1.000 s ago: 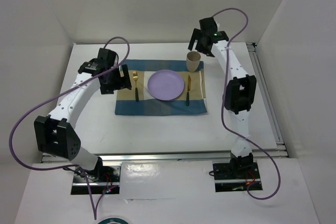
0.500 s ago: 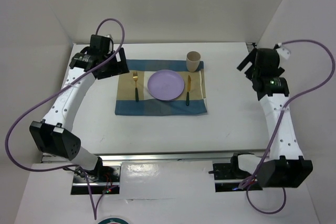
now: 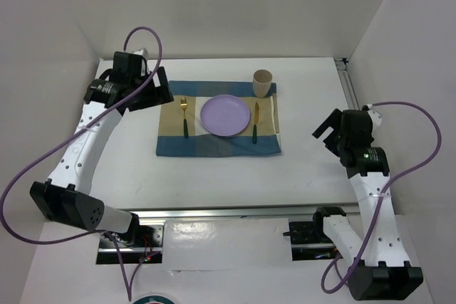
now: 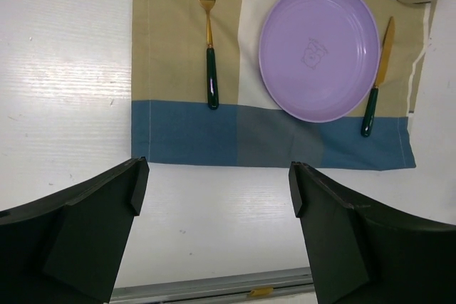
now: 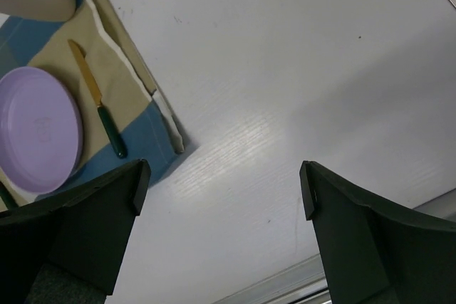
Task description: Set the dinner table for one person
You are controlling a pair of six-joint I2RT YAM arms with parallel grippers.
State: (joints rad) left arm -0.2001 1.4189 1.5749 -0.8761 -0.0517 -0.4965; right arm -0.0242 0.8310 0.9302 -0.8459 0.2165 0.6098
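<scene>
The setting looks finished to me, with plate (image 3: 226,115), fork (image 3: 184,115), knife (image 3: 256,120) and cup (image 3: 263,82) on the striped mat (image 3: 214,146) at upper centre of the white dinner table (image 3: 235,176), and since the left gripper (image 4: 217,176) and right gripper (image 5: 224,176) are both spread wide and empty, I'd say only parking the arms remains.

A robotics lab cell: bare white walls (image 3: 228,12) enclose the dinner table (image 3: 214,176) and its aluminium rails (image 3: 235,210).

Dinner table (image 3: 214,176): plate (image 3: 226,114) between fork (image 3: 184,115), knife (image 3: 256,121)
</scene>
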